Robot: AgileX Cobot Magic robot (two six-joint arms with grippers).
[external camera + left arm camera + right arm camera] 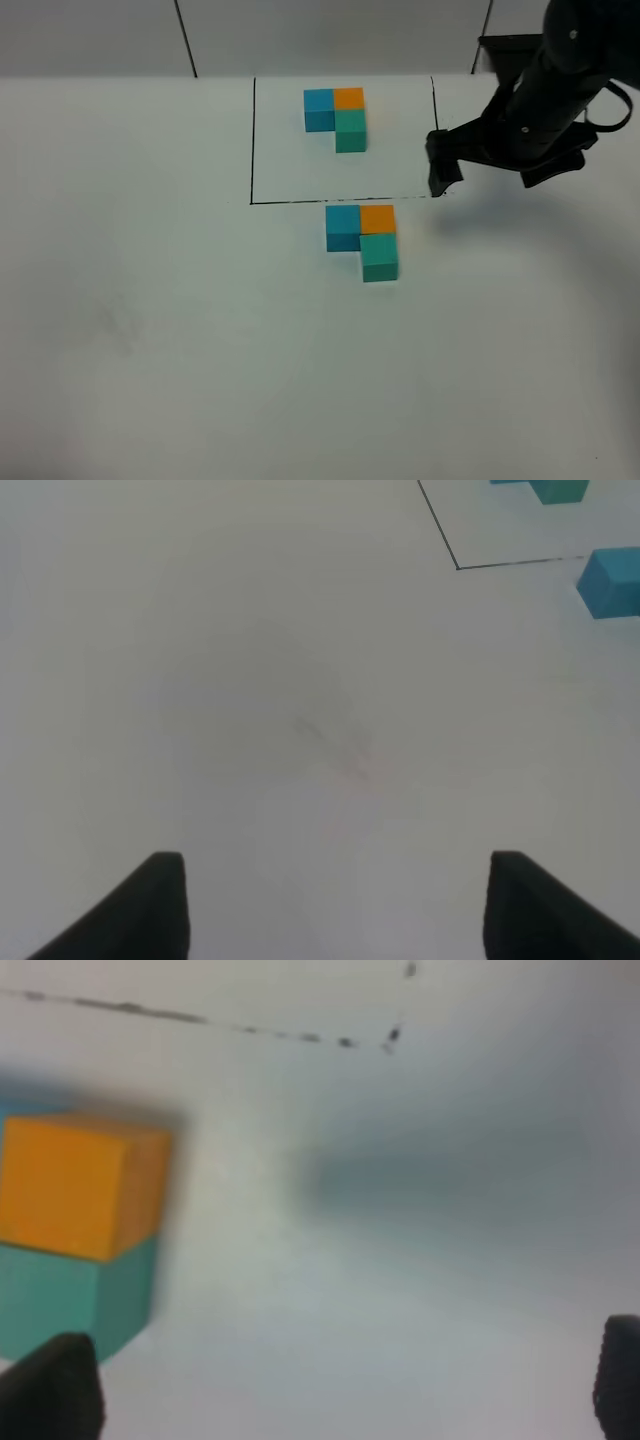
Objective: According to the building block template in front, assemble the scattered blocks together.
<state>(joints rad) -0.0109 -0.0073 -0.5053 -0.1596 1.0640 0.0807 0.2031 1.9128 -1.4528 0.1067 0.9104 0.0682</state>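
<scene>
My right fingers (55,1390) stand spread wide and empty above the counter (150,300); my left fingers (160,905) sit parted, empty. The scattered blocks (362,240) lie joined just outside the framed building block template (336,117).

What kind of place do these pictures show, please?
Probably a lab test bench: a bare white table, a black hand-drawn frame around the block template, a matching set of loose blocks, and a robot gripper.
</scene>
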